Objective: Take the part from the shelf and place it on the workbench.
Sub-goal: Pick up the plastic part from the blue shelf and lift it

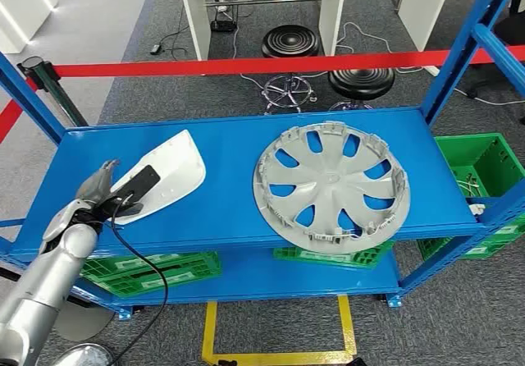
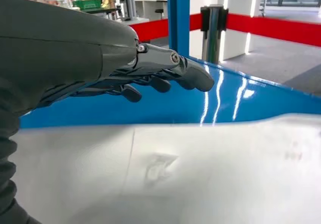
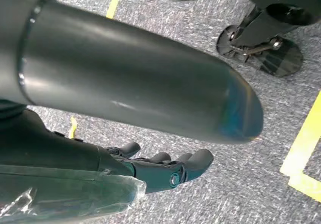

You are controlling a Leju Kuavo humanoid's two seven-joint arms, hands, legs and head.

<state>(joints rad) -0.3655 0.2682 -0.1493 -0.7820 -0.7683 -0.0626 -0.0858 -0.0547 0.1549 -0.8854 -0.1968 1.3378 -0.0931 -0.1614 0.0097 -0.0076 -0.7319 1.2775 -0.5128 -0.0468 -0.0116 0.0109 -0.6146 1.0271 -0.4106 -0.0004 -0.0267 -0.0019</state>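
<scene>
A white curved plastic part (image 1: 176, 162) lies at the left of the blue shelf top (image 1: 229, 177). My left hand (image 1: 102, 189) is at the part's near left edge. Its dark wrist camera mount lies over the white surface, and its fingers (image 2: 189, 73) stretch out straight above the blue shelf beside the part (image 2: 196, 169). I cannot see any finger closed on the part. A grey hubcap (image 1: 331, 185) lies on the right half of the shelf, overhanging the front edge. My right hand (image 3: 162, 166) hangs over the grey carpet with its fingers loosely extended and nothing in them.
Blue uprights (image 1: 464, 46) frame the shelf. Green crates stand on the lower level (image 1: 155, 269) and at the right (image 1: 477, 161). A red barrier tape (image 1: 248, 65) runs behind the shelf, with two black stools (image 1: 289, 42) beyond. Yellow floor lines (image 1: 279, 356) mark the carpet in front.
</scene>
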